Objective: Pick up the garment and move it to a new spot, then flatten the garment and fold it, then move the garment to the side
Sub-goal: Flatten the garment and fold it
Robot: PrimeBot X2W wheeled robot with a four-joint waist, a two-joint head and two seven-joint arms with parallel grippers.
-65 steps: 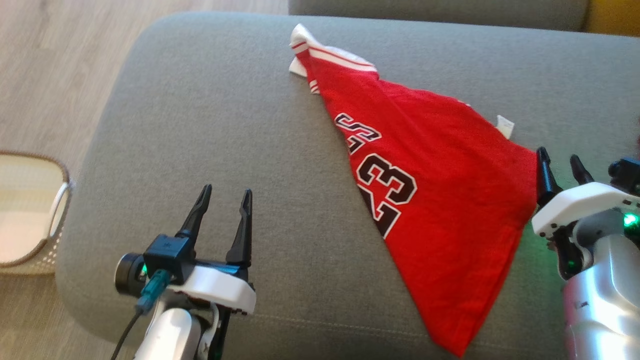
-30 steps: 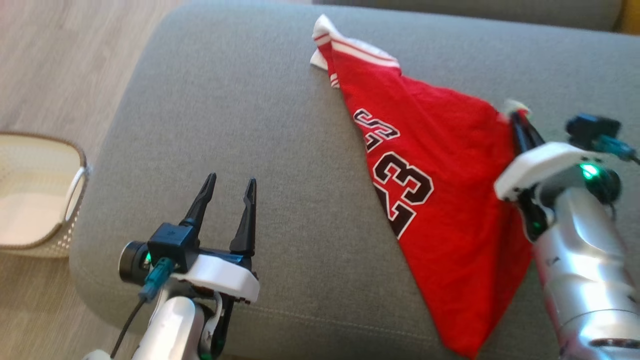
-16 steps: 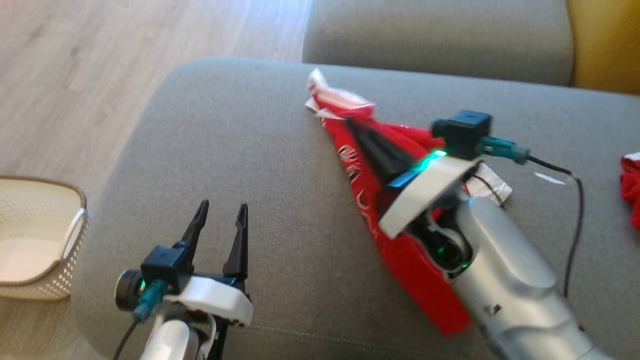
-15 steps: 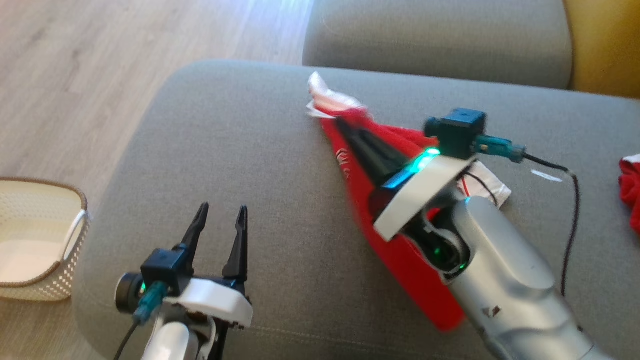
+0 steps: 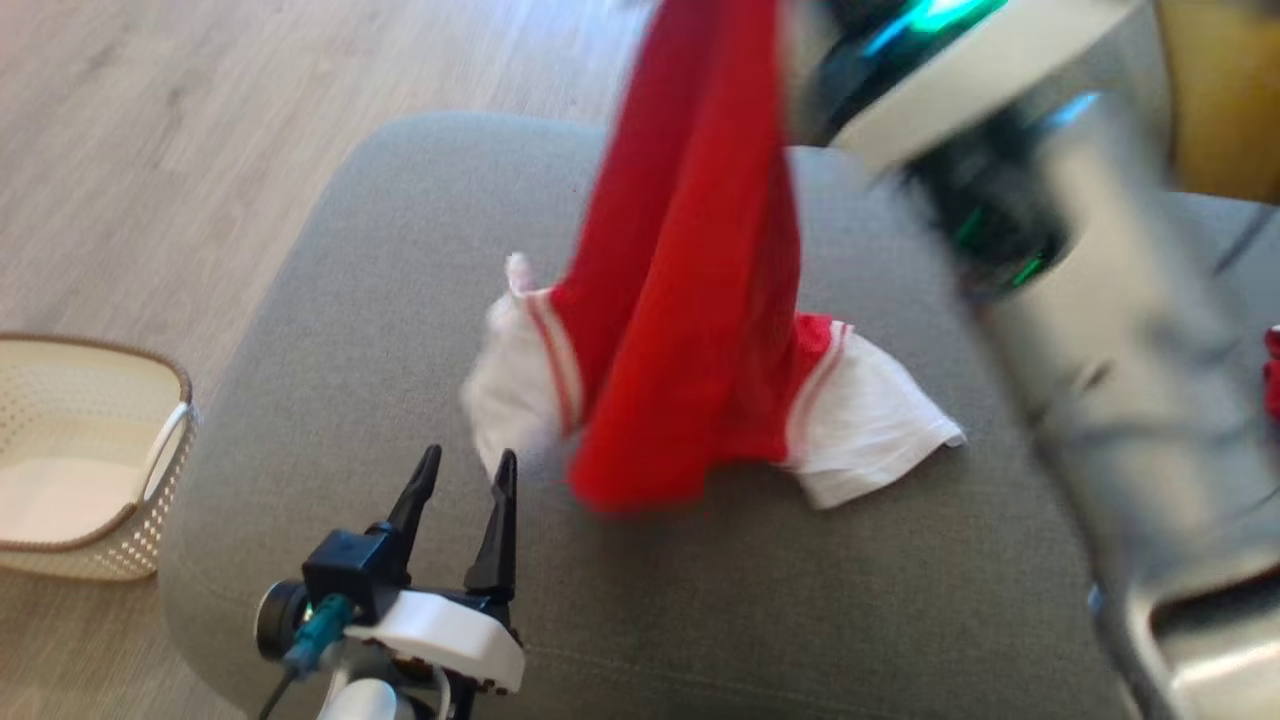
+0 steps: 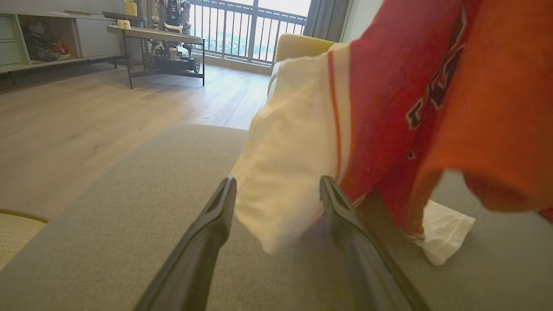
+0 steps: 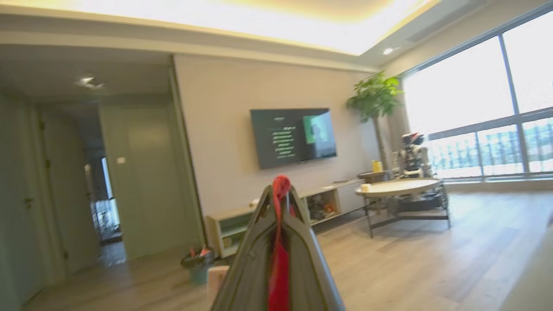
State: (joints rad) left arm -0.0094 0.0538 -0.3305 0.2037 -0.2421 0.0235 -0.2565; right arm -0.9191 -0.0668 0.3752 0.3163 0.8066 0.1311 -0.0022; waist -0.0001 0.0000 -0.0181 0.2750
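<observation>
The red garment (image 5: 680,300) with white sleeves hangs in a long bunch above the grey sofa cushion (image 5: 400,300). Its top end is clamped in the right gripper (image 7: 281,194), high over the far part of the cushion. In the right wrist view, a strip of red cloth runs up between the two fingers (image 7: 255,263), which are pressed together on it, and a small red fold comes out above their tips.

The lower end of the garment reaches the middle of the cushion. The right white sleeve lies spread on the cushion. The left white sleeve is blurred, and I cannot tell if it rests on the cushion or hangs just over it. The red bottom edge hangs between the two sleeves, on the near side.

The left gripper (image 5: 468,460) is at the near left of the cushion, with its fingers (image 5: 497,520) wide apart and holding nothing. The left white sleeve is just beyond their tips, slightly to the right. In the left wrist view, this sleeve shows in the gap between the fingers, but I cannot tell if it touches them.

A cream basket (image 5: 90,450) stands on the wooden floor (image 5: 150,120) to the left of the cushion. Another red cloth (image 5: 1272,370) shows at the right edge.
</observation>
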